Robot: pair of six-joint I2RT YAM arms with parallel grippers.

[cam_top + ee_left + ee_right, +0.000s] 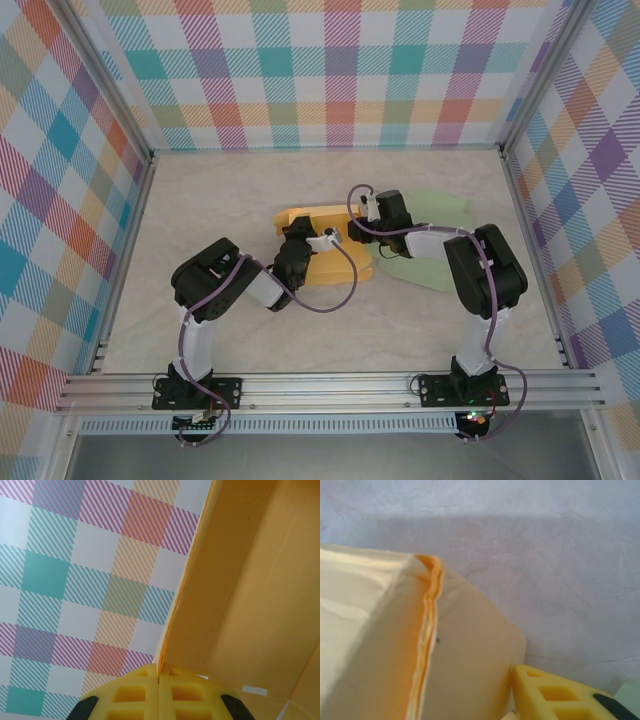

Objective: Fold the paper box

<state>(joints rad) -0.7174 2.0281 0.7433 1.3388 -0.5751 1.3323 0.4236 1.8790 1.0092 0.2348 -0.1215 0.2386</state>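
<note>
The yellow folding paper box [335, 222] is lying in the middle of the pale marbled surface [220, 200], between the two arms. A light green sheet [435, 215] is lying just right of it. The left claw [158, 680] is pressing together on the thin edge of one box wall [240, 590]. The box is standing open, showing plain yellow inner walls and a small white patch [255, 690]; if it carries writing, I cannot tell. The right claw [365, 212] is reaching the far right corner of the box. One yellow finger [545, 695] is showing beside the wall [380, 645], and I cannot tell whether this claw is apart or together.
</note>
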